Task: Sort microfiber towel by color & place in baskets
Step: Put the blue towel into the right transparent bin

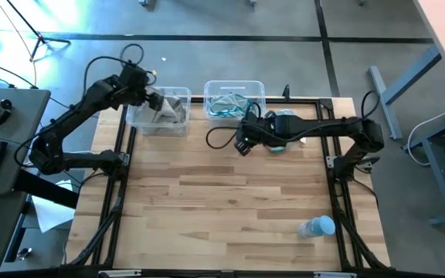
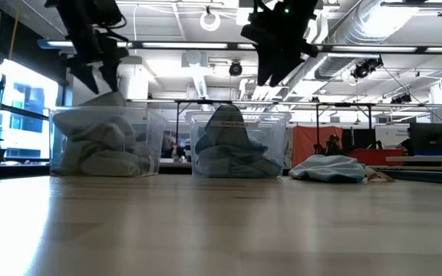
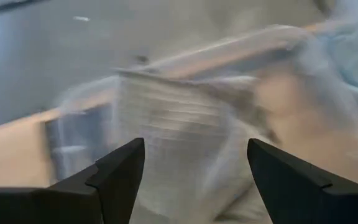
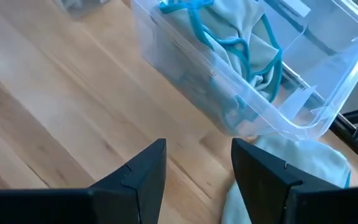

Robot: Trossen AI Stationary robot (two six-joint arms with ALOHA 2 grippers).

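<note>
Left hand: the left hand (image 1: 154, 99) hung over the left basket (image 1: 141, 123) at the back of the worktop (image 1: 222, 201). Its two dark fingers (image 3: 120, 171) stood wide apart with nothing between them; a pale grey-beige towel (image 3: 166, 130) lay just beyond the tips.

Left basket: a clear plastic tub, piled with grey-beige towels (image 2: 102, 149). It sat near the back left corner of the worktop, just beside the other basket.

Right hand: the right hand (image 1: 242, 145) hovered above the worktop, just in front of the right basket (image 1: 257, 86). Its fingers (image 4: 138, 171) were partly open and gripped nothing; bare wood showed between them.

Right basket: a matching clear tub, holding pale blue-teal towels (image 4: 241, 37) with bright teal edging. One rose above the rim in the low view.

Loose towel: one pale blue-teal towel (image 2: 332, 169) lay bunched on the worktop beside the right basket, under the right arm, close to the right hand.

Bottle: a small bluish plastic bottle (image 1: 317, 227) lay on its side near the front right of the worktop, well apart from the baskets.

Worktop: light wooden planks inside a black frame.
</note>
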